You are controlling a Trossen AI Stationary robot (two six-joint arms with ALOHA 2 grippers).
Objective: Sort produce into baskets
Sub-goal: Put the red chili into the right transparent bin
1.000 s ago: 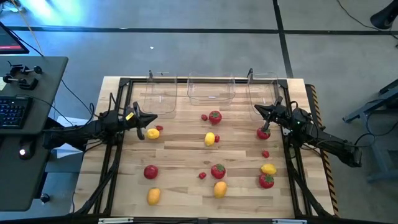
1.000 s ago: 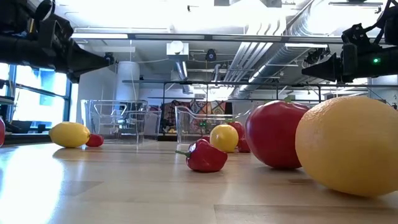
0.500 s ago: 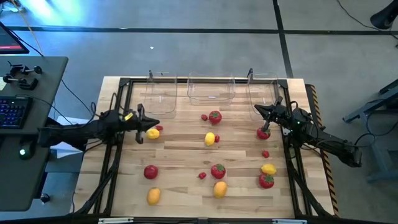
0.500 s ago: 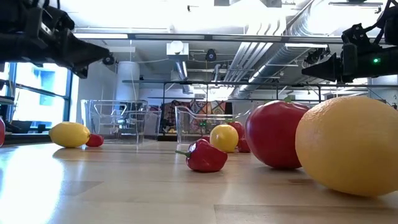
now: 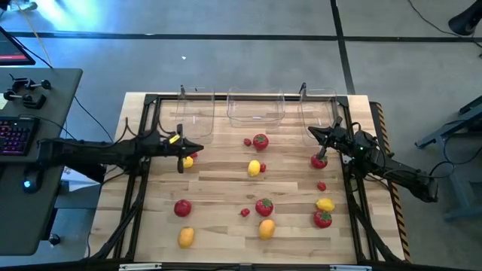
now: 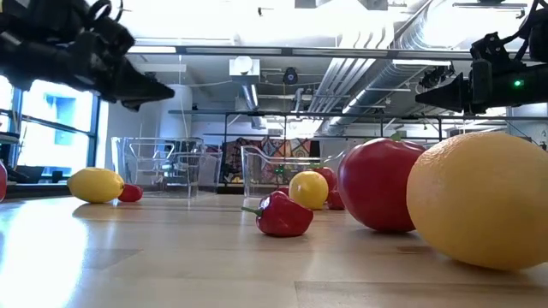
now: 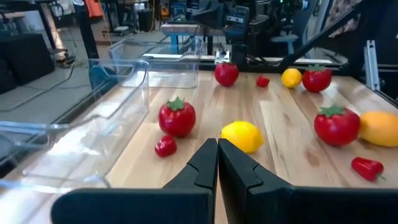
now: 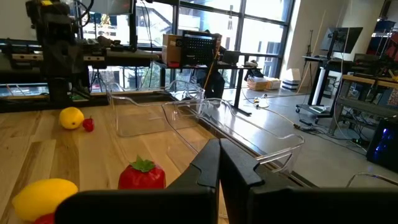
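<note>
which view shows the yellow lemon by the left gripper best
The low view: the lemon sits whole at far left. The high view shows it partly hidden under the gripper; the left wrist view doesn't show it.

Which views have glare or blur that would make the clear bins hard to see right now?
High view: blue-white glare sits on the floor, off the table; the baskets show only as faint outlines. Low view: bright ceiling light, near orange soft. Left wrist view: basket wall close and blurred.
</note>
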